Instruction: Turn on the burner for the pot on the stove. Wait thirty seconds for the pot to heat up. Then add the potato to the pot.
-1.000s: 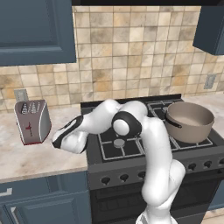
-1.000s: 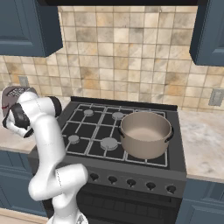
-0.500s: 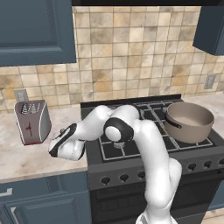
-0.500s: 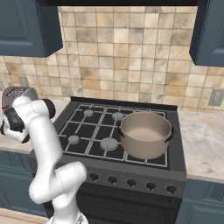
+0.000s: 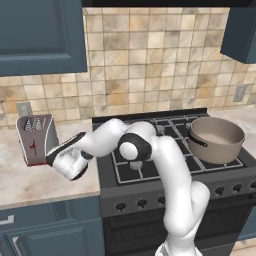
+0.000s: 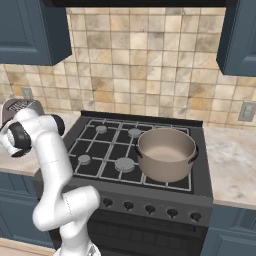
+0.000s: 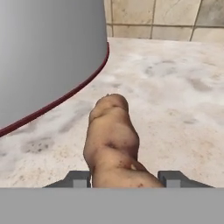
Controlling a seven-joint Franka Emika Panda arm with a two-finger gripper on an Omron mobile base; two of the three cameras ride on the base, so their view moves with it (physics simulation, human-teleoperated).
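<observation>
Closing on the potato (image 7: 113, 144)
Jaws flank it on the counter (image 7: 175, 100), seemingly touching; squeeze mid-body, then lift clear of the toaster (image 7: 48, 52).

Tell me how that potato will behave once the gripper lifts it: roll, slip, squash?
The potato looks firm and lumpy, so it probably won't squash. Its rounded, slightly bent shape lying on the counter suggests it could roll or pivot if nudged. The fingertips flank its near end only, so it may tilt when lifted.
</observation>
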